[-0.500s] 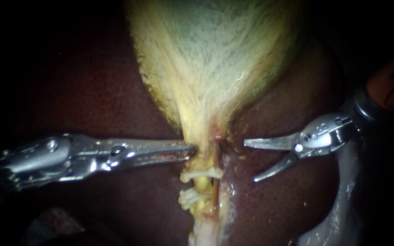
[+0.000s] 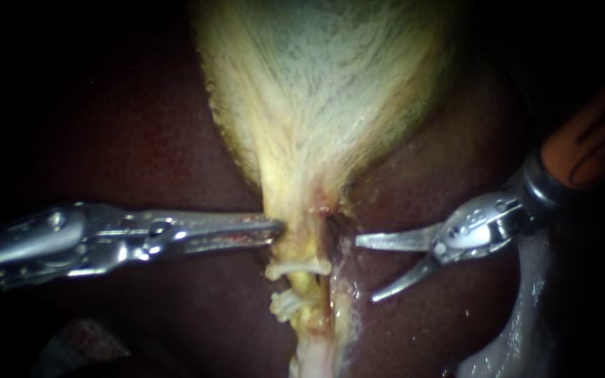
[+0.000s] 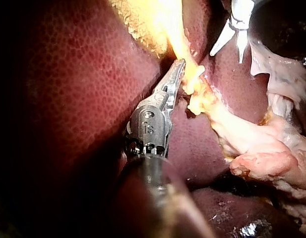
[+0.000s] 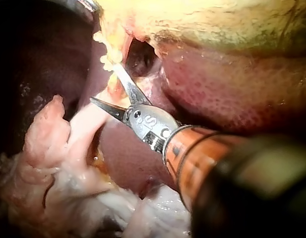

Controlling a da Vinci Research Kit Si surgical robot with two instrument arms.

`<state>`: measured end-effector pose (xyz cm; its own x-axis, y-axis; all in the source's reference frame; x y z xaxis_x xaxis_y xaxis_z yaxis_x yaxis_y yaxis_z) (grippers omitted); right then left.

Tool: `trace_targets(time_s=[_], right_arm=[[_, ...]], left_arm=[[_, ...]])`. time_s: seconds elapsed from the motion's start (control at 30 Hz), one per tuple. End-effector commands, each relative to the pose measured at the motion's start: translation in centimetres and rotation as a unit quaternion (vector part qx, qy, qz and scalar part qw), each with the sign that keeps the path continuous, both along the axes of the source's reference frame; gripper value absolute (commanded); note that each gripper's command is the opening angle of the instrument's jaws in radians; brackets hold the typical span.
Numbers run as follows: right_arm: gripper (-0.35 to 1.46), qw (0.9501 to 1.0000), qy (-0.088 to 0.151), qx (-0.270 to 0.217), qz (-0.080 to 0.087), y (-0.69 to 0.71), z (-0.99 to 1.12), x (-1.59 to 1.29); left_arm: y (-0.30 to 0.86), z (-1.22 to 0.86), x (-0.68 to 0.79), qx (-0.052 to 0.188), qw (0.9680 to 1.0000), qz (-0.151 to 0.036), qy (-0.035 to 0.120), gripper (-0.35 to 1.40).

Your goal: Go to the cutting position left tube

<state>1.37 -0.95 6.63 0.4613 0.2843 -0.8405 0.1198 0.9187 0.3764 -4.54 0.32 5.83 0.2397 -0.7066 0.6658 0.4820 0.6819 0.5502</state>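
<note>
Approach step, not yet complete. Your right instrument (image 2: pixel 367 269) has its blades wide apart, holding nothing, just beside the tubes. Your left instrument (image 2: pixel 278 227) has its jaws closed on the gallbladder neck (image 2: pixel 299 213). The left tube (image 2: pixel 307 283) runs between two clips (image 2: pixel 295 268). Next, set the blades astride it there.

The left instrument (image 2: pixel 274 229) was bright steel throughout: long, narrow jaws streaked with red, a slotted linkage behind them, and a rounded wrist housing set with a single round pin and a stamped mark, ahead of a dark shaft. The right instrument (image 2: pixel 365 269) ended in two slim, curved, pointed blades on a round pivot pin. Its silver wrist was dotted with small holes, followed by a dark grey collar and an orange shaft bearing black markings.
</note>
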Motion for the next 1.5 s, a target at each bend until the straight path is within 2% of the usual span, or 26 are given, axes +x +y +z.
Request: trace_targets(time_s=[0.03,0.07,0.17,0.37,0.63,1.03,1.3,1.5], right_arm=[[1.43,1.0000,-0.003,0.006,-0.005,-0.06,0.04,0.05],[1.43,0.9999,-0.005,0.011,-0.011,-0.13,0.09,0.11],[1.41,0.9995,-0.005,0.027,-0.014,-0.25,0.21,0.25],[1.38,0.9987,-0.008,0.042,-0.026,-0.32,0.39,0.42],[1.38,0.9985,-0.027,0.040,-0.024,-0.23,0.56,0.40],[1.35,0.9978,-0.054,0.033,-0.022,-0.12,0.67,0.38],[1.35,0.9977,-0.056,0.033,-0.019,-0.09,0.72,0.49],[1.33,0.9973,-0.046,0.043,-0.037,-0.14,0.75,0.61]], left_arm=[[0.01,-0.01,0.04,0.000,1.0000,-0.003,0.003,-0.35],[0.03,-0.01,0.07,0.000,1.0000,-0.004,0.003,-0.35],[0.04,-0.03,0.12,0.000,1.0000,-0.005,0.003,-0.35],[0.02,-0.07,0.13,0.000,1.0000,-0.006,0.003,-0.35],[-0.02,-0.15,0.11,-0.002,1.0000,-0.006,0.005,-0.35],[-0.13,-0.29,0.05,-0.008,0.9999,-0.004,0.005,-0.35],[-0.17,-0.34,0.02,-0.007,1.0000,-0.003,0.004,-0.35],[-0.17,-0.33,0.02,-0.007,1.0000,-0.003,0.004,-0.35]])
